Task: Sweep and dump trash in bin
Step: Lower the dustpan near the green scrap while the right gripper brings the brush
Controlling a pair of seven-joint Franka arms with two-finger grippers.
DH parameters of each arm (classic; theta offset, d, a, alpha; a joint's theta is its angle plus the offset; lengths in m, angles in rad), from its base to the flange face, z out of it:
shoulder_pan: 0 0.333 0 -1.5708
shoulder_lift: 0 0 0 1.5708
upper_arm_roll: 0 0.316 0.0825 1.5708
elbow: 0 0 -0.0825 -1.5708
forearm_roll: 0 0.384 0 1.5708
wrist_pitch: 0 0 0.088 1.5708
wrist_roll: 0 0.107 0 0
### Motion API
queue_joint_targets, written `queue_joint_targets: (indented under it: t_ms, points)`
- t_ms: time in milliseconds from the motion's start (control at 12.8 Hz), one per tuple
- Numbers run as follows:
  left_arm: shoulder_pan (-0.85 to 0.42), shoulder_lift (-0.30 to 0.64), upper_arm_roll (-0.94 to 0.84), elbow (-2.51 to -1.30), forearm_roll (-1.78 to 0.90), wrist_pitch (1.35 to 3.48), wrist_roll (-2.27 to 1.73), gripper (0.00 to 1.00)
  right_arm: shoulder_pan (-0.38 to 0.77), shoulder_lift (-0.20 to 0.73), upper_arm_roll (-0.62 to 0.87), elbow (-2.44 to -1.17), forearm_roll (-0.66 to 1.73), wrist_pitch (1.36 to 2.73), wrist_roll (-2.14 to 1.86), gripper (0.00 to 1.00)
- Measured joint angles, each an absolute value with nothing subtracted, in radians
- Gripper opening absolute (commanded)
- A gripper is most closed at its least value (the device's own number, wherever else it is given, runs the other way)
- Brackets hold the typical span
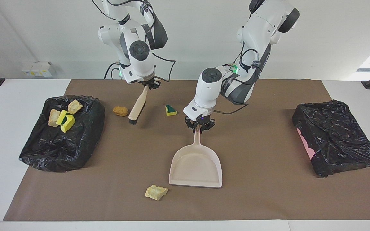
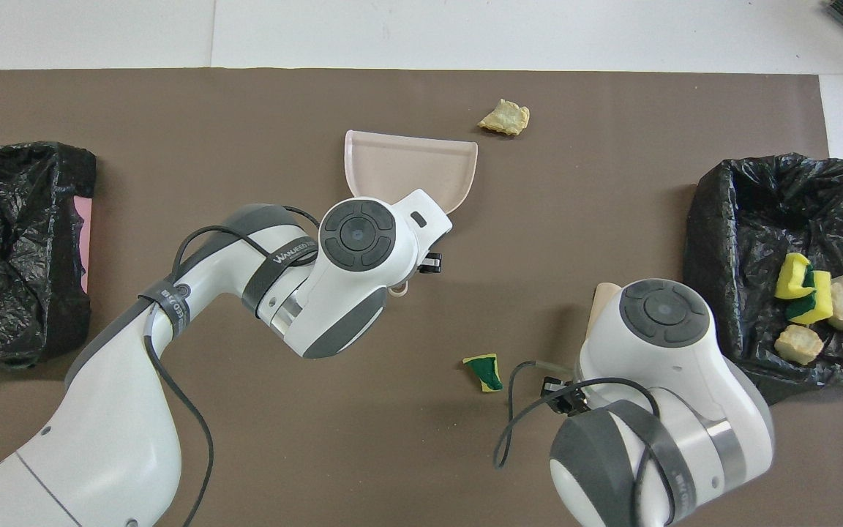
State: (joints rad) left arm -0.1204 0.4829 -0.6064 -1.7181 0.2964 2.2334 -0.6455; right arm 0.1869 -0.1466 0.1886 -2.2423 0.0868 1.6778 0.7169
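Facing view: the left tool (image 1: 199, 126) pinches the dustpan (image 1: 195, 166) by its handle end, mouth flat on the surface to receive scraps. The right tool (image 1: 148, 84), pressed on the brush (image 1: 138, 107), slants the bristles just beside the nugget (image 1: 120, 111), likely for sweeping. Overhead view: sponge (image 2: 484, 370) and bread chunk (image 2: 504, 117) lie loose, each near a tool; other trash already lies in the bin (image 2: 729, 241).

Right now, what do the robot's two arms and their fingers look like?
Both arms are glossy white with rounded dark grey joint caps. The left arm wears a dark band with white lettering and a looping black cable. The right arm trails a black cable too. Each ends in small black fingers.
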Motion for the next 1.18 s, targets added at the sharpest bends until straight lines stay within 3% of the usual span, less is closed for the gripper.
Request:
queue_joint_targets:
  t_ms: [313,940,1175]
  points:
    - [-0.068,0.446,-0.602,-1.709,0.297,2.171,-0.409,0.0,0.122,-0.21,0.189,-2.329,0.03,1.627,0.717,0.0]
    - [-0.009,0.354,-0.577,-1.706,0.286,1.927,0.262,0.0,-0.003,-0.501,0.191,-2.679,0.015,1.688,0.638,0.0]
    - [0.004,0.325,-0.538,-1.706,0.274,1.863,0.514,0.0,-0.05,-0.517,0.191,-2.714,0.018,1.75,0.576,0.0]
